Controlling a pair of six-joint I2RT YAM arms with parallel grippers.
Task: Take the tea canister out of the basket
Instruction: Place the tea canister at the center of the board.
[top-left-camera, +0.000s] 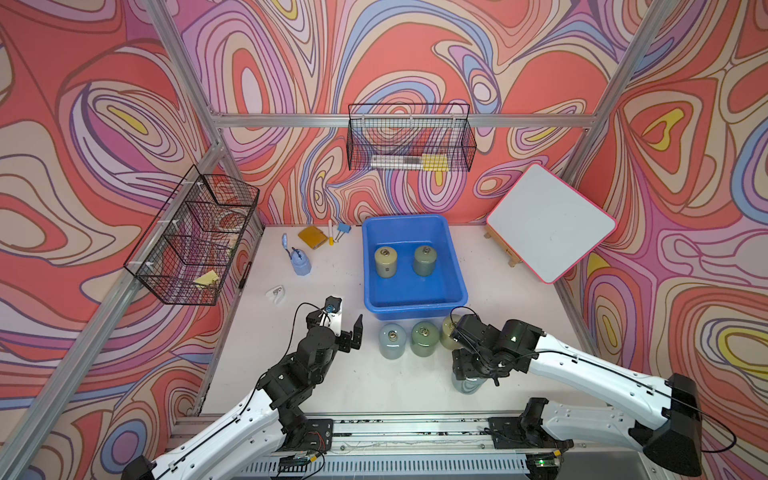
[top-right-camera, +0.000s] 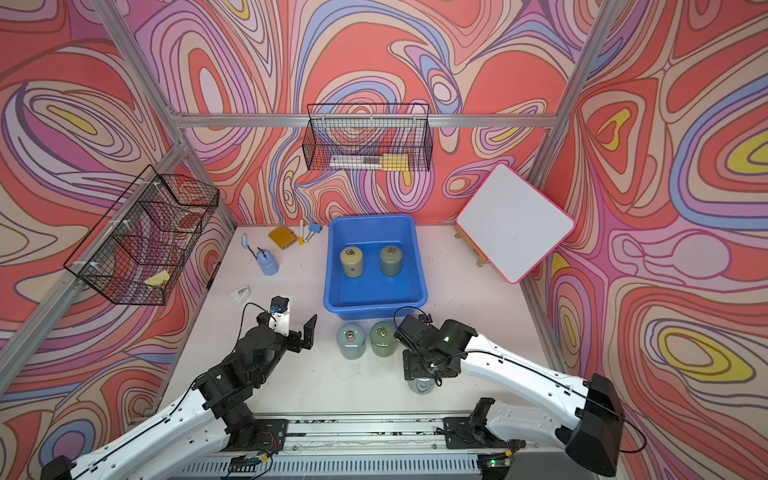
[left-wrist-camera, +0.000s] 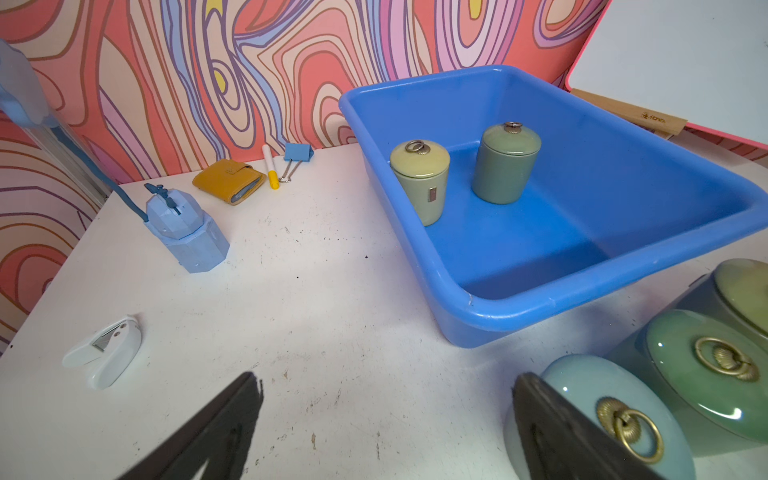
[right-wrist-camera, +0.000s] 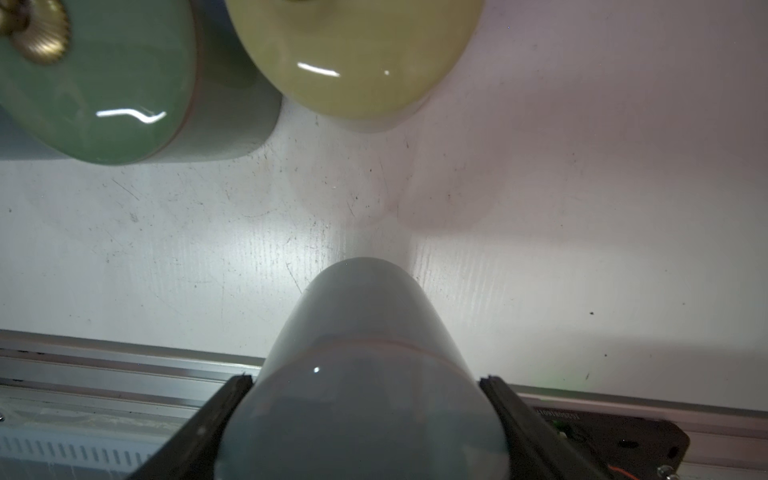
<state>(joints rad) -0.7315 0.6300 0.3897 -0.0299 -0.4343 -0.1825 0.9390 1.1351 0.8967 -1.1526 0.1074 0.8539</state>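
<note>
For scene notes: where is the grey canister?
In both top views, the grey canister is in the right gripper, by the front rail, outside the basket.

Both top views: mounted high above the near edge, tilted down toward the far wall. The whole tabletop (top-left-camera: 374, 390), the basket (top-left-camera: 415, 303) and both arms are in frame, with nearly identical coverage.

Left wrist: low over the tabletop, facing far-right, basket at middle distance.

Right wrist: looks straight down, very close. The grey canister (right-wrist-camera: 361, 374) sits between the right jaws, with the near rail (right-wrist-camera: 124, 361) in frame.

Both wrist views share the green canister (left-wrist-camera: 673, 361).
</note>
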